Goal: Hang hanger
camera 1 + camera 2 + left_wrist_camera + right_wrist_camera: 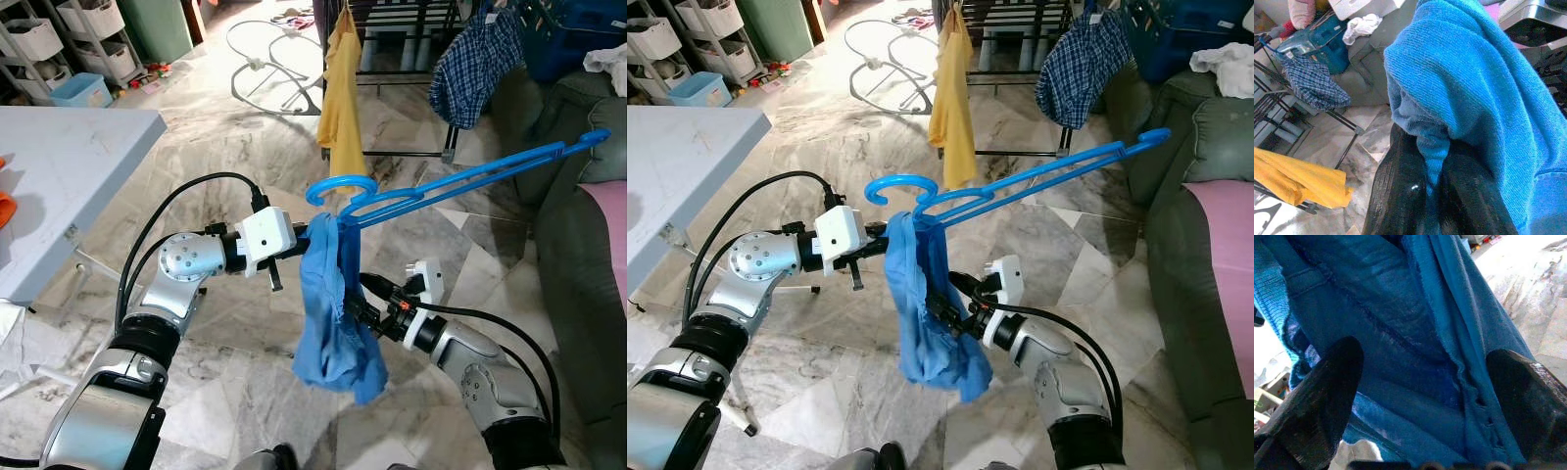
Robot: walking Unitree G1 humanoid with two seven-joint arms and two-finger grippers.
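A blue plastic hanger point(460, 181) juts up and to the right in front of me, its hook point(338, 186) pointing left. A blue garment point(333, 333) is bunched at the hanger's neck and hangs down in a crumpled mass. My left gripper point(312, 240) is shut at that neck, and the left wrist view shows blue cloth pinched between its fingers point(1400, 196). My right gripper point(355, 302) reaches in from lower right, open. The hanging cloth lies between its spread fingers point(1322, 391).
A drying rack at the back carries a yellow garment point(343, 88) and a plaid shirt point(475, 64). A grey sofa point(578, 225) runs along the right. A white table point(59, 186) stands at left, with storage drawers point(78, 39) behind it. The floor is marble.
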